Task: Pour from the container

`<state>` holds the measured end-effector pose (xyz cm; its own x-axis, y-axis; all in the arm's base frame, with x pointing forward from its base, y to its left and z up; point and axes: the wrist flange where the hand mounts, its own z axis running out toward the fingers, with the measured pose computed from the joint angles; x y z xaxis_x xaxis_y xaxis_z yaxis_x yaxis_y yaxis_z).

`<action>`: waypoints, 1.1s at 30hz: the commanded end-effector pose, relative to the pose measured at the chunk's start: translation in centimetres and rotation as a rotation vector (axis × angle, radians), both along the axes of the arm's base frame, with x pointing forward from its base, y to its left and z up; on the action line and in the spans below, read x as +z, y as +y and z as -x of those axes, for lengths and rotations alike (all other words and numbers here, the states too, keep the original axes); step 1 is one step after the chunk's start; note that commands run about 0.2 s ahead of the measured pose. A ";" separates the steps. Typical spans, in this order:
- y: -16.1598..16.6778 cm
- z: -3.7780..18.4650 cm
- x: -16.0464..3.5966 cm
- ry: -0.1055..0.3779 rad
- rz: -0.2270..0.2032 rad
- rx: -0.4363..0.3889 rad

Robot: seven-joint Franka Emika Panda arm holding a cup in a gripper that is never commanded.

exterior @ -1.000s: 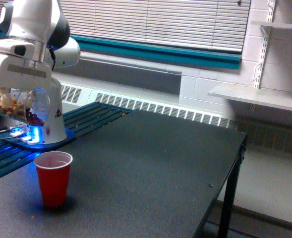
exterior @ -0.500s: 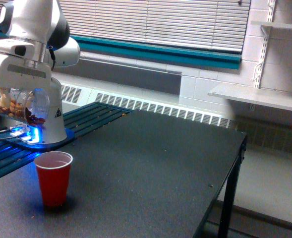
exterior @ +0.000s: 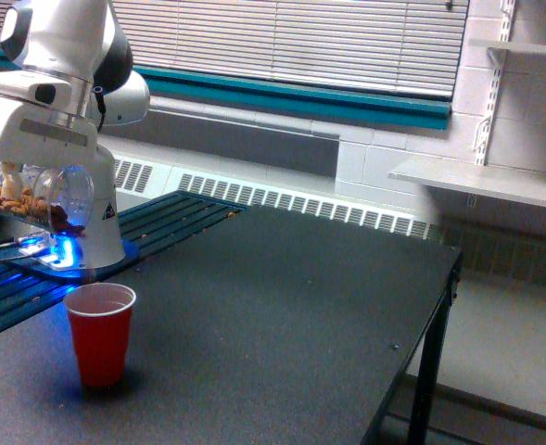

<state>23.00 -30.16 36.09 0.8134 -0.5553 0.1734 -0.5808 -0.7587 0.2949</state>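
Writing: none readable; small black triangle mark on the arm base (exterior: 106, 211), too small to make out
Gripper (exterior: 33, 178): closed round the jar, holding it up off the table; fingers mostly hidden behind the jar
Jar (exterior: 36, 197): clear plastic, lying tilted nearly on its side just under the gripper; brown and tan nut-like bits heaped toward the end at the exterior view's left, a few darker reddish bits at the other end
Jar mouth: which end is open, cannot tell
Cup (exterior: 100, 332): red, opaque, upright, open top, below the gripper and slightly toward the exterior view's right; apart from the jar, with clear air between
Cup contents: cannot tell
Table (exterior: 282, 315): dark, speckled top under the gripper, bearing the cup
Blue glow (exterior: 57, 252): lit patch at the foot of the arm base, behind and below the jar
Grate (exterior: 171, 215): dark teal slats beyond the arm base, toward the exterior view's right of the gripper
Blinds (exterior: 291, 42): closed, on the wall far behind the gripper
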 end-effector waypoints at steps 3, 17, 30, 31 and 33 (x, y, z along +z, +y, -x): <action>-0.2 0.1 0.4 0.026 0.025 0.002; 0.1 -0.3 0.4 0.033 0.033 0.016; 0.2 -0.9 0.7 0.050 0.046 0.034; 0.2 -0.9 0.7 0.052 0.048 0.035; 0.1 -0.9 0.8 0.056 0.051 0.037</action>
